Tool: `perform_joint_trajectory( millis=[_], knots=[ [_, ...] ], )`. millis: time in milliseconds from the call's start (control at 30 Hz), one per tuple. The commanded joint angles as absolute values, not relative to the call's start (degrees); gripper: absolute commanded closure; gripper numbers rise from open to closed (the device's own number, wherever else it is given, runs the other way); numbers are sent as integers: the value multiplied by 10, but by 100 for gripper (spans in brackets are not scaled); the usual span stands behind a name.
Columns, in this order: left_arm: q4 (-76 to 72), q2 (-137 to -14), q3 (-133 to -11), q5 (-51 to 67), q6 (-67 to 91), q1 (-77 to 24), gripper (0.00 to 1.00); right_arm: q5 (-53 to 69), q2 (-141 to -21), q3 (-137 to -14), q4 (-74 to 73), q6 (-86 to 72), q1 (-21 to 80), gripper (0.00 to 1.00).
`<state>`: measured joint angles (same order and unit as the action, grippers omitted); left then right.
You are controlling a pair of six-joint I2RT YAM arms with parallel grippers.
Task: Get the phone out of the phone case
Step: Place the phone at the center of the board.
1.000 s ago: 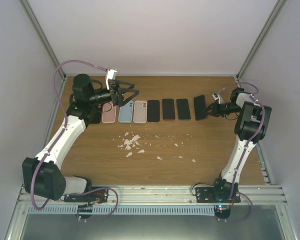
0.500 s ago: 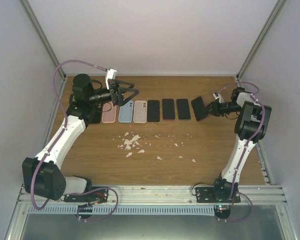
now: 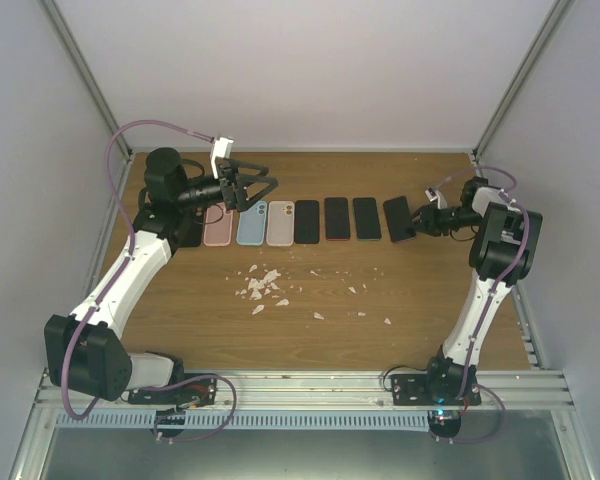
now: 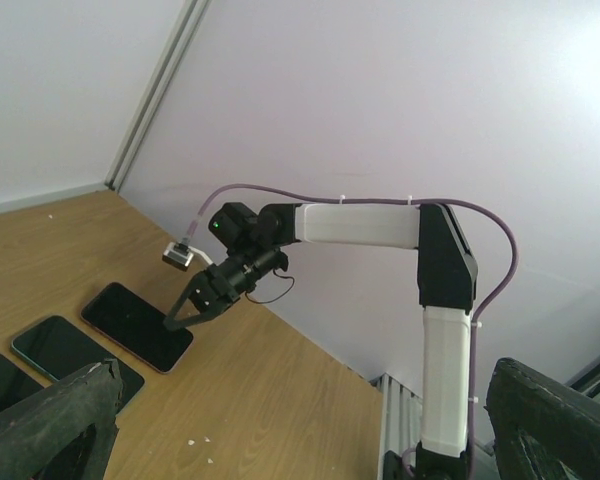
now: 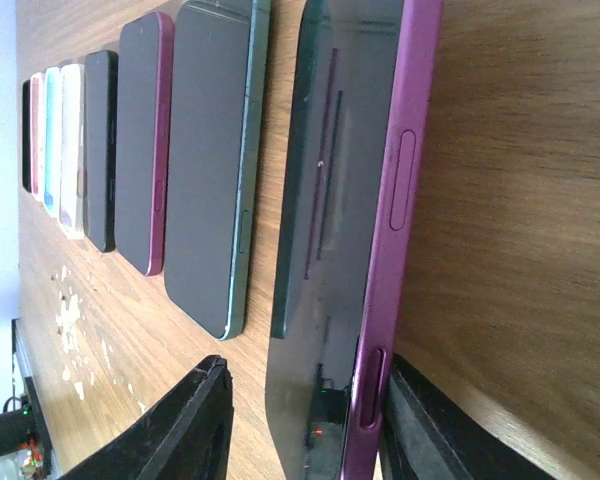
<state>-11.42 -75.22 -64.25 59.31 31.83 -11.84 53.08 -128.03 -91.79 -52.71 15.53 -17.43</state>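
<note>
A dark phone with purple sides (image 5: 325, 250) lies flat on the wooden table at the right end of the row (image 3: 399, 217). My right gripper (image 5: 310, 440) is open around its near end, the left finger (image 5: 180, 430) clearly apart from it and the right finger (image 5: 450, 430) close beside its purple edge. At the left end of the row lie a pink phone case (image 3: 218, 228), a blue one (image 3: 251, 224) and another pink one (image 3: 280, 223). My left gripper (image 3: 265, 190) hangs open and empty above these cases.
Three more dark phones (image 3: 307, 221) (image 3: 337, 218) (image 3: 366, 218) fill the middle of the row. White crumbs (image 3: 262, 285) are scattered on the table in front of the row. Walls close in the table at the back and both sides.
The purple-sided phone went from tilted in the right gripper to lying flat on the table, and the right jaws opened off it. The left arm stayed still.
</note>
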Motion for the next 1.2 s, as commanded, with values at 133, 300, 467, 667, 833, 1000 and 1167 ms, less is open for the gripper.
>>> perform_joint_trajectory(
  millis=[133, 300, 467, 667, 833, 1000, 1167],
  knots=[
    [-146, -751, -638, 588, 322, -114, 1, 521, -1258, -911, -508, 155, -180, 54],
    [-139, -751, -637, 584, 318, -113, 1, 514, -1250, -905, -505, 155, -182, 45],
    [-134, -750, -638, 580, 316, -112, 1, 507, -1240, -895, -501, 154, -181, 37],
    [-122, -752, -643, 572, 309, -109, 1, 496, -1227, -894, -504, 157, -182, 28],
    [-98, -753, -654, 562, 293, -107, 1, 482, -1208, -900, -510, 164, -182, 1],
    [-56, -759, -679, 557, 272, -100, 1, 471, -1189, -934, -540, 178, -182, 0],
    [37, -782, -734, 561, 243, -77, 1, 470, -1167, -990, -571, 184, -183, 0]
  ],
)
